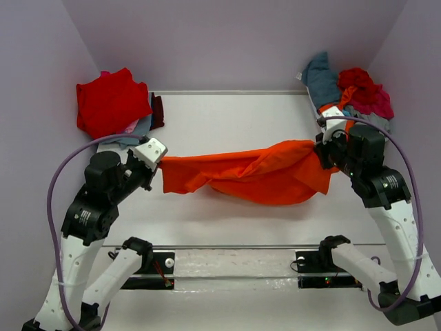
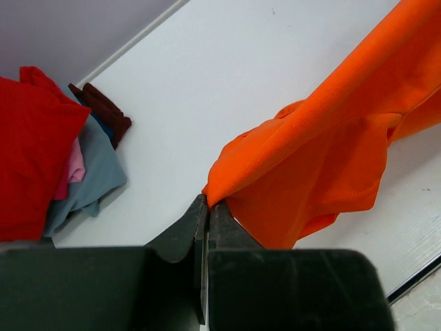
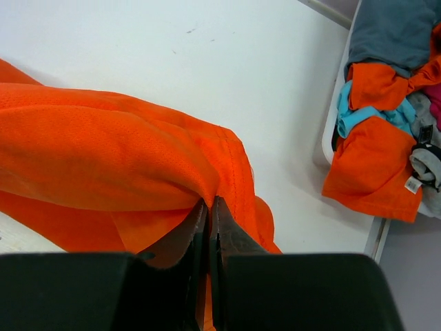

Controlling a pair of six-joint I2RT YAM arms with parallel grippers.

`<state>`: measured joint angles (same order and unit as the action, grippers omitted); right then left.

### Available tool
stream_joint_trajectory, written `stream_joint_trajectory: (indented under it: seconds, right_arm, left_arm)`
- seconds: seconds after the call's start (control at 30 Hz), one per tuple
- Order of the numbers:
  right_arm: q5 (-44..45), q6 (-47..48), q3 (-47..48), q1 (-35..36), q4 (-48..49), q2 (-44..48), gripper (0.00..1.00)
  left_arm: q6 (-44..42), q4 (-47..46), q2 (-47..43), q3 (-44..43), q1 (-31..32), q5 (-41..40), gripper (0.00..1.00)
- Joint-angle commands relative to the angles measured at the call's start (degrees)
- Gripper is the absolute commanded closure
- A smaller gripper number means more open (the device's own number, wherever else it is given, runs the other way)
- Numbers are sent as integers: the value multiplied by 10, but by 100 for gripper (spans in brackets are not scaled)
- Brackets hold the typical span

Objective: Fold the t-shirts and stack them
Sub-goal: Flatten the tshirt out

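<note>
A bright orange t-shirt (image 1: 255, 174) hangs stretched between my two grippers above the middle of the table. My left gripper (image 1: 159, 163) is shut on its left end; in the left wrist view the cloth (image 2: 324, 152) runs out of the pinched tips (image 2: 207, 200). My right gripper (image 1: 321, 153) is shut on its right end; in the right wrist view the cloth (image 3: 117, 158) bunches at the tips (image 3: 209, 201). A folded red t-shirt (image 1: 110, 102) tops a stack at the back left, over pink and grey-blue ones (image 2: 89, 172).
A loose heap of shirts (image 1: 355, 93) in grey, red, magenta, teal and orange lies at the back right, also in the right wrist view (image 3: 386, 103). A dark maroon cloth (image 1: 158, 110) lies beside the left stack. White table (image 1: 227, 124), walls close around.
</note>
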<state>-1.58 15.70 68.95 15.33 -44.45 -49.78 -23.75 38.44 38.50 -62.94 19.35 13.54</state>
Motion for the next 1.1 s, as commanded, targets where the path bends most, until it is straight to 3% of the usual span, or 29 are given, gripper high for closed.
stream_joint_trajectory:
  seconds: [0.0,0.5,1.07]
  right_arm:
    - [-12,12,11,-3,31,10,93]
    - [-63,25,30,-3,6,35,93]
    - [-97,35,94,-3,7,19,93]
  left_arm:
    - [-14,6,-12,-46,-9,16,94]
    - [-28,45,-11,-140,-25,59,94]
    - [-39,25,-5,-241,-30,17,94]
